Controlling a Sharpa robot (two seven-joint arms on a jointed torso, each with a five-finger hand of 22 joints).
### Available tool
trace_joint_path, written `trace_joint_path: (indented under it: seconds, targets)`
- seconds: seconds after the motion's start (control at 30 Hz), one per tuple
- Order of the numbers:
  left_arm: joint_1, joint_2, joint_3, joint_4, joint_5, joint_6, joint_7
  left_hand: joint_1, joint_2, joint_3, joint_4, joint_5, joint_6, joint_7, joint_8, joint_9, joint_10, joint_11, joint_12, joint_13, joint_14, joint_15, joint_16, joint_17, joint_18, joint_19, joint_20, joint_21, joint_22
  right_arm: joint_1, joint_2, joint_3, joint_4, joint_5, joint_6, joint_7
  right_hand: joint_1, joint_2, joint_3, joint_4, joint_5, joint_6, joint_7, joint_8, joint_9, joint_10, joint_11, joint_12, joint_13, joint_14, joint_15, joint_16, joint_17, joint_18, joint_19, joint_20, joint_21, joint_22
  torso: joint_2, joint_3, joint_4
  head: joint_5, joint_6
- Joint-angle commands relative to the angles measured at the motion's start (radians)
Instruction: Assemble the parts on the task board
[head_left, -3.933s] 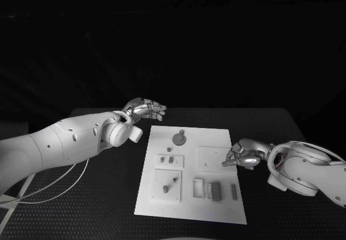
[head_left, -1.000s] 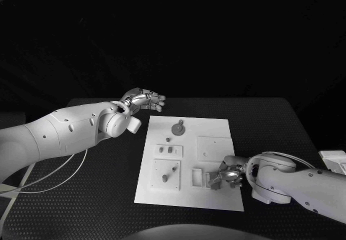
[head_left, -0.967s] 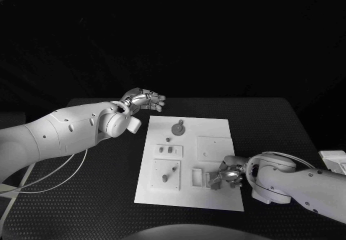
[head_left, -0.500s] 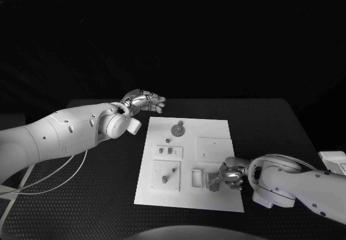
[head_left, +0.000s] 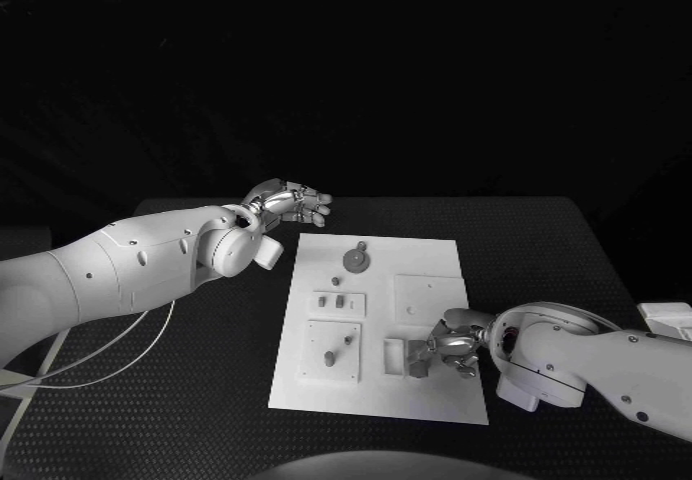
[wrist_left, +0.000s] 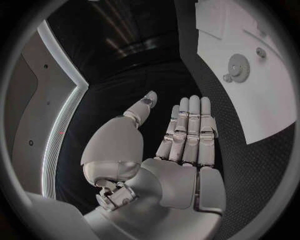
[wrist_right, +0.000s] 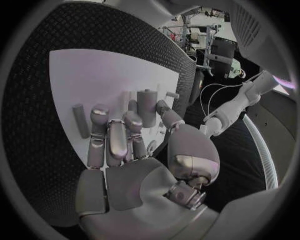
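The white task board (head_left: 378, 400) lies in the middle of the black table. My right hand (head_left: 453, 346) is over its near right part and pinches a grey block (head_left: 417, 358) between thumb and fingers. In the right wrist view the grey block (wrist_right: 147, 107) stands between the thumb and fingertips (wrist_right: 132, 107) of my right hand (wrist_right: 128, 160), above the board (wrist_right: 94, 75). A thin grey bar (wrist_right: 80, 121) lies flat on the board beside the fingers. My left hand (head_left: 290, 204) hovers off the board's far left corner, holding nothing. In its wrist view the fingers (wrist_left: 190, 127) are straight and the thumb is apart.
On the board sit a grey gear (head_left: 355, 258), a small plate with two pegs (head_left: 339, 300), a larger plate with two pegs (head_left: 333, 352), a plain square plate (head_left: 428, 294) and a white frame (head_left: 392, 354). The left wrist view shows the gear (wrist_left: 238, 65) too.
My right hand came from the square plate to the board's near right and took hold of the grey block. In the last half second it shifted slightly left with the block. The left hand stayed.
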Motion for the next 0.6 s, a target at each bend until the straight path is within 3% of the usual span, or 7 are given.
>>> trace_joint_path:
  seconds: [0.03, 0.3, 0.6]
  targets:
    - [0.001, 0.001, 0.001, 0.003, 0.005, 0.015, 0.006, -0.010, 0.003, -0.001, 0.005, -0.002, -0.008, -0.001, 0.003, -0.002, 0.000, -0.004, -0.001, -0.001, -0.001, 0.007, -0.004, 0.001, -0.002, -0.004, 0.000, 0.000, -0.001, 0.000, 0.019, 0.000, -0.016, 0.020, 0.004, -0.001, 0.006, 0.013, 0.006, 0.003, 0.004, 0.008, 0.002, 0.002, 0.000, 0.005, -0.002, 0.003, 0.000, 0.011, -0.007, 0.005, 0.001, 0.048, 0.005, 0.001, 0.003, 0.016, 0.000, -0.0008, -0.0004, 0.002, -0.002]
    - [0.001, 0.003, 0.001, 0.003, 0.005, 0.016, 0.005, -0.011, 0.003, -0.001, 0.005, -0.002, -0.008, -0.001, 0.003, -0.002, 0.000, -0.004, -0.001, -0.001, -0.001, 0.007, -0.005, 0.002, -0.002, -0.004, 0.000, 0.000, -0.001, 0.000, 0.059, 0.000, -0.063, 0.023, 0.010, 0.006, -0.001, 0.011, 0.006, 0.005, 0.004, 0.008, 0.002, 0.000, 0.000, 0.006, -0.002, 0.003, 0.000, 0.010, -0.007, 0.005, -0.001, 0.048, 0.004, 0.001, 0.003, 0.016, 0.001, 0.0007, 0.0019, 0.003, -0.004]
    - [0.001, 0.004, 0.001, 0.003, 0.005, 0.017, 0.005, -0.011, 0.003, -0.001, 0.006, -0.002, -0.008, -0.001, 0.004, -0.002, 0.000, -0.004, -0.001, -0.001, -0.001, 0.007, -0.005, 0.003, -0.001, -0.005, 0.000, 0.000, -0.001, 0.000, 0.085, 0.000, -0.078, 0.023, 0.017, 0.010, -0.003, 0.011, 0.007, 0.006, 0.004, 0.009, 0.002, -0.001, -0.001, 0.008, -0.002, 0.006, 0.002, 0.010, -0.007, 0.005, 0.001, 0.048, 0.004, 0.001, 0.002, 0.016, 0.001, 0.0005, 0.0017, 0.008, -0.007]
